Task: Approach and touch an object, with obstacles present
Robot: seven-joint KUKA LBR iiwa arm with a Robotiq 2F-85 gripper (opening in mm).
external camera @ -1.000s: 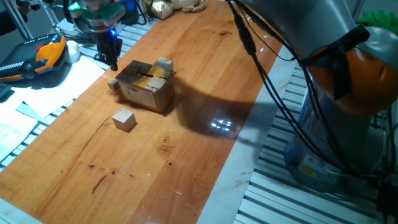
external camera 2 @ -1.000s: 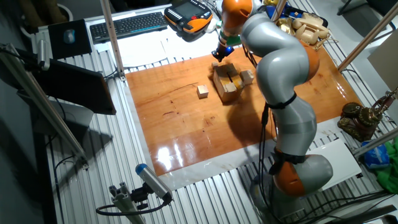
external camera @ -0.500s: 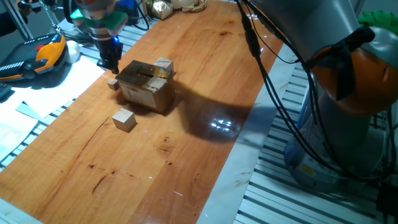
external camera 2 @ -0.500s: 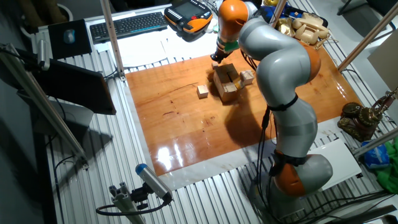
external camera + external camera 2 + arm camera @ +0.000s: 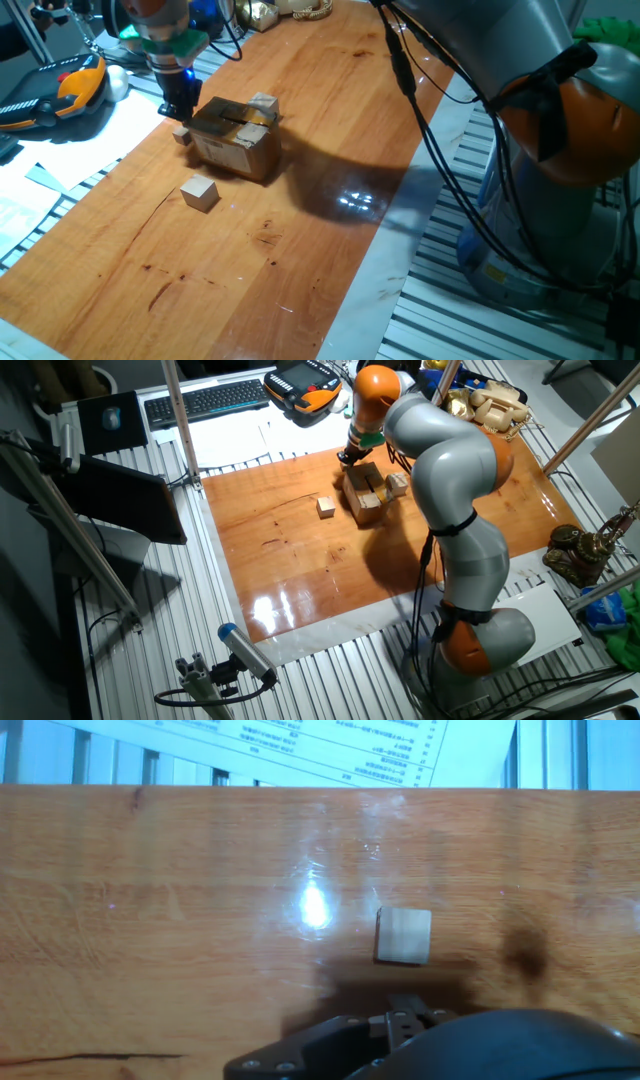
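Change: since a second ago the gripper (image 5: 180, 108) has come lower and a little toward the cardboard box (image 5: 236, 138); cubes and box lie where they were.
Jaws: the dark fingers look pressed together at the tip in one fixed view, holding nothing; too small to be certain, and the hand view shows only the dark underside of the gripper (image 5: 400, 1030).
Gripper position: just above the small cube (image 5: 181, 133), near the box's far corner; whether the tip touches the cube I cannot tell.
Small cube: on the wooden table (image 5: 300, 260), just beside the box's left end; in the hand view the small cube (image 5: 404, 935) sits alone on the wood, a little ahead of the gripper, not touching it there.
Box: brown, yellow tape on top, white label on the side, lying flat.
Larger cubes: near cube (image 5: 200, 192) stands apart in front of the box; far cube (image 5: 263, 104) sits close behind the box.
Arm: grey and orange, arching over the table in the other fixed view (image 5: 440, 450).
Paper: printed sheet (image 5: 300, 750) beyond the table edge.
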